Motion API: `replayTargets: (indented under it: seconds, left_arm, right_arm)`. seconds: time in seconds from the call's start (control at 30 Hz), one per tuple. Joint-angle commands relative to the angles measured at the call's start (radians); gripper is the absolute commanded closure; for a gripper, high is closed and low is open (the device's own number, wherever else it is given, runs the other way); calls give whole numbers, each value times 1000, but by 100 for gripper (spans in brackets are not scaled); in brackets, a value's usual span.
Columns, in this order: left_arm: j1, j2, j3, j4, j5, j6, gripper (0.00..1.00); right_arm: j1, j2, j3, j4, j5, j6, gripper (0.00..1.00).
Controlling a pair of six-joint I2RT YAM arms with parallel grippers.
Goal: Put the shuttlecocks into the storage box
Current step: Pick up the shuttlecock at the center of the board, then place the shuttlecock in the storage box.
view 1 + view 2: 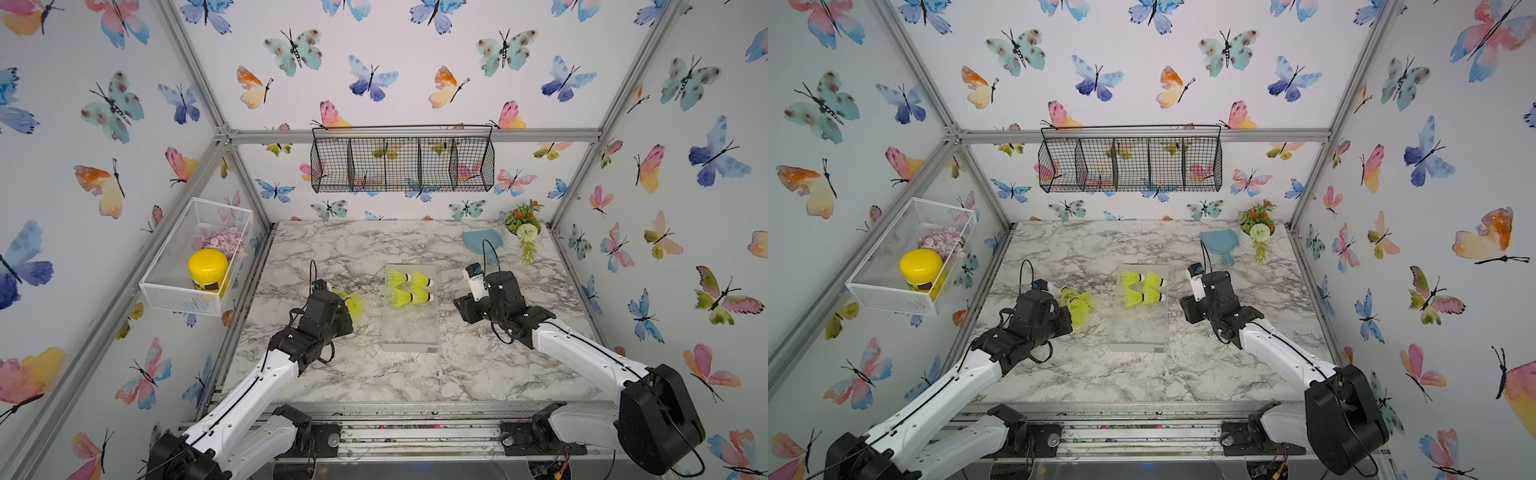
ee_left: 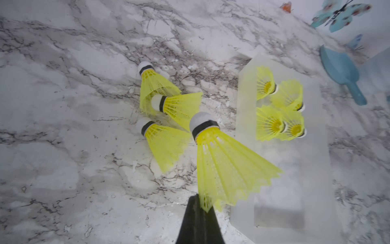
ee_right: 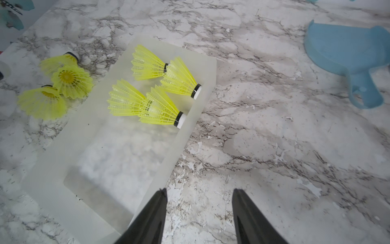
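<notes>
My left gripper (image 2: 199, 200) is shut on the skirt edge of a neon yellow shuttlecock (image 2: 223, 164). It hangs above the marble table, white tip pointing away from the fingers, just left of the storage box (image 2: 244, 135). Three more shuttlecocks (image 2: 166, 143) lie in a cluster on the table beyond it, showing in a top view as a yellow patch (image 1: 1077, 305). Several shuttlecocks (image 1: 409, 286) lie at the far end of the frosted storage box (image 1: 411, 328). My right gripper (image 3: 199, 192) is open and holds nothing, low over the table by the box's right wall (image 3: 185, 135).
A blue scoop (image 1: 480, 245) and a flower pot (image 1: 521, 232) stand at the back right. A white mesh basket (image 1: 166, 286) with a yellow-lidded jar hangs on the left wall. A black wire basket (image 1: 401, 162) hangs on the back wall.
</notes>
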Motion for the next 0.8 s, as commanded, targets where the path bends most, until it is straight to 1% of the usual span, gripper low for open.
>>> replayTargets:
  seconds: [0.0, 0.1, 0.23, 0.27, 0.33, 0.43, 0.53, 0.67, 0.77]
  left_arm:
    - [-3, -30, 59, 64, 183, -5, 100]
    - [-3, 11, 111, 138, 360, -3, 100]
    - [-3, 120, 221, 148, 599, 15, 100]
    - [-6, 141, 241, 156, 662, 17, 100]
    - [-13, 184, 267, 183, 736, 15, 100]
    - [-30, 226, 290, 214, 804, 13, 100]
    - [-57, 269, 306, 236, 855, 11, 100]
    - [-86, 305, 320, 238, 870, 12, 100]
    - [-96, 320, 322, 242, 869, 7, 100]
  right_arm:
    - [-4, -34, -68, 160, -198, -135, 43]
    - [-4, -53, -131, 324, -291, -196, 44]
    - [-3, -23, -138, 462, -377, -295, 44]
    - [-4, -14, -134, 483, -382, -314, 44]
    - [-4, 5, -132, 551, -373, -369, 43]
    - [-4, 35, -132, 653, -330, -422, 42]
    - [-4, 71, -114, 711, -323, -470, 41]
    - [-4, 96, -103, 757, -374, -534, 41]
    - [-4, 99, -93, 759, -399, -549, 41]
